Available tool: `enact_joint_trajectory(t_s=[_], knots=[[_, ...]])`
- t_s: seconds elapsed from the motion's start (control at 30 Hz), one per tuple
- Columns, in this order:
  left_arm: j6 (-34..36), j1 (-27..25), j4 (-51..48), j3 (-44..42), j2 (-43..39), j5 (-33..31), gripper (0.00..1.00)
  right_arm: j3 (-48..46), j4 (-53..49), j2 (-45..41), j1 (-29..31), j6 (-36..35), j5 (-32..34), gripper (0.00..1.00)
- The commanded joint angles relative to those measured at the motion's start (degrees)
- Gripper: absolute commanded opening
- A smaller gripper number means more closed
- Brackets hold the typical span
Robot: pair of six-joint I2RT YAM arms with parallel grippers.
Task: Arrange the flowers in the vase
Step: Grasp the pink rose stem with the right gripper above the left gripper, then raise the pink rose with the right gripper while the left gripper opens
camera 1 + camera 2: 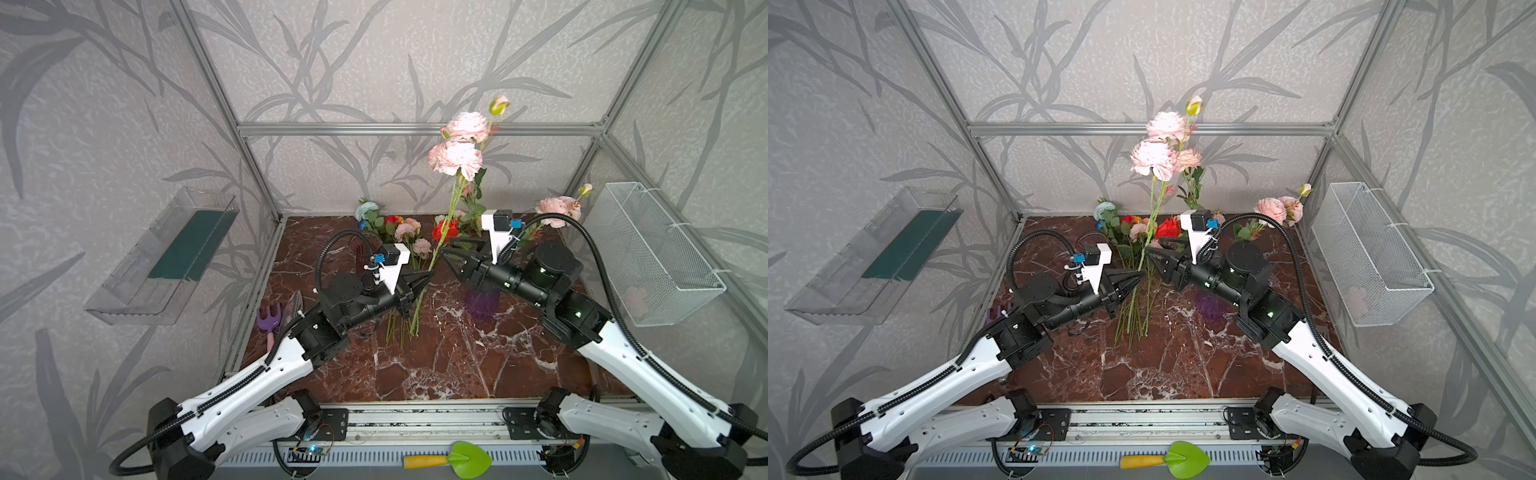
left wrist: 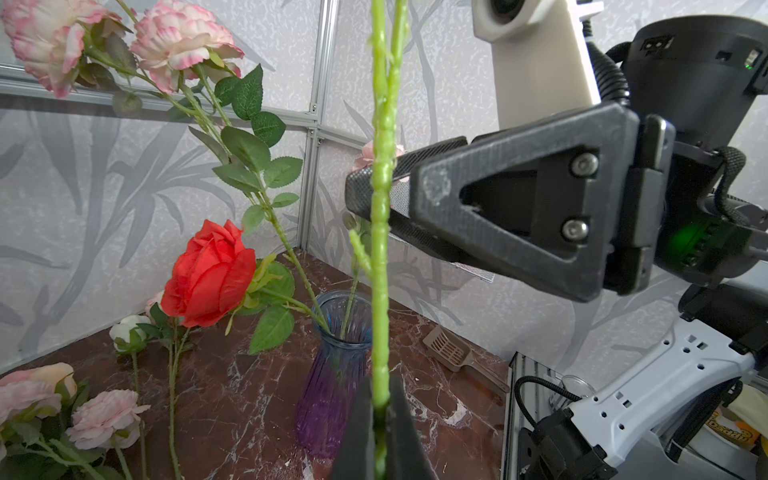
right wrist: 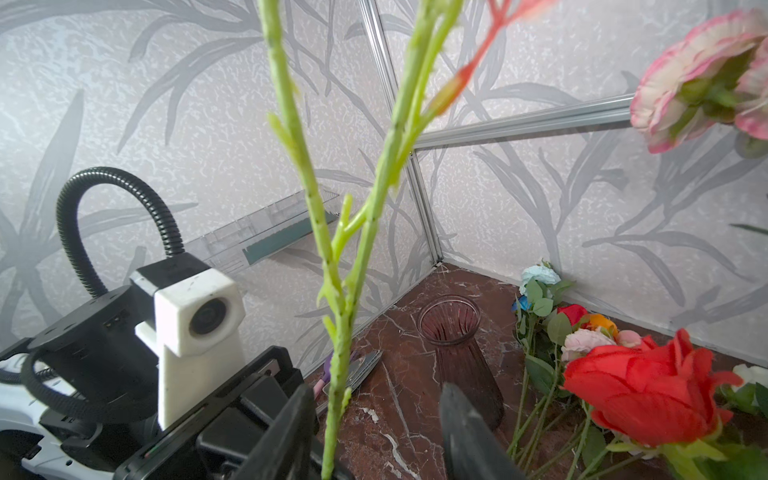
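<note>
Left jaws clench the lower stalk of a long, knobbly green-stemmed artificial flower (image 2: 380, 249), holding its frilly pink blooms (image 1: 456, 158) upright above the marbled brown desk (image 1: 415, 365). My right jaws stand parted around the same stalk higher up, gripping nothing. Light, springy and top-heavy, I judge, it is best taken low on the bare stalk. The blue-to-purple ribbed glass vase (image 2: 332, 386) stands right, under my right arm. Other loose flowers (image 1: 399, 232) lie far.

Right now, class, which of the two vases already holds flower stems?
The purple-blue vase: green stems stand in its mouth. The dark red vase, further back on the table, is empty.
</note>
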Motion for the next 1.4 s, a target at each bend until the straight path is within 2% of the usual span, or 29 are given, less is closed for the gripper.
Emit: enact_joint_trajectory(t_s=[0.0, 0.17, 0.2, 0.33, 0.53, 0.63, 0.73, 0.77, 0.9, 0.93, 1.07, 1.23, 1.37], knots=[[1.67, -0.55, 1.97, -0.63, -1.34, -2.02, 0.00, 1.93, 3.50, 0.57, 0.63, 0.95, 0.39, 0.47], [1.92, -0.72, 1.58, -0.58, -1.42, -2.46, 0.00, 2.62, 4.25, 2.40, 0.81, 1.53, -0.69, 0.45], [1.81, -0.72, 1.56, -0.48, -1.34, -2.26, 0.00, 2.55, 4.60, 2.73, 0.81, 1.86, -0.79, 0.42], [1.99, -0.87, 1.36, -0.59, -1.17, -2.71, 0.00, 3.18, 5.45, 3.77, 0.81, 2.93, -1.03, 0.21], [2.38, -0.90, -0.04, 0.20, -1.24, -2.67, 0.00, 4.65, 5.04, 4.79, 0.81, 3.70, -3.08, 0.07], [2.11, -0.96, -0.48, 0.25, -1.38, -3.55, 0.00, 4.69, 5.05, 4.83, 0.83, 4.02, -3.28, 0.03], [1.97, -1.00, -0.44, 0.06, -1.66, -4.72, 0.06, 4.35, 5.25, 4.31, 0.86, 3.81, -2.12, 0.00], [2.00, -0.99, -0.48, 0.01, -1.77, -4.98, 0.13, 4.16, 5.32, 4.08, 0.81, 3.58, -1.68, 0.00], [1.44, -0.99, -0.36, -0.54, -2.75, -8.84, 0.63, 5.17, 3.00, 3.34, 0.88, 0.35, 0.70, 0.00], [1.30, -0.99, -0.18, -0.79, -3.32, -10.67, 0.68, 5.93, 1.30, 3.15, 0.88, -1.41, 1.67, 0.00], [1.85, -0.99, 2.78, -3.45, -6.48, -19.54, 0.74, 7.82, -3.17, 1.27, 0.82, -7.48, 7.58, 0.00], [1.57, -1.06, 8.41, -7.79, -10.22, -32.89, 0.76, 10.48, -7.11, -1.60, 0.81, -15.24, 16.78, 0.00], [1.83, -1.00, 9.27, -8.70, -11.51, -37.27, 0.76, 13.58, -10.20, -2.73, 0.81, -21.93, 27.81, 0.00]])
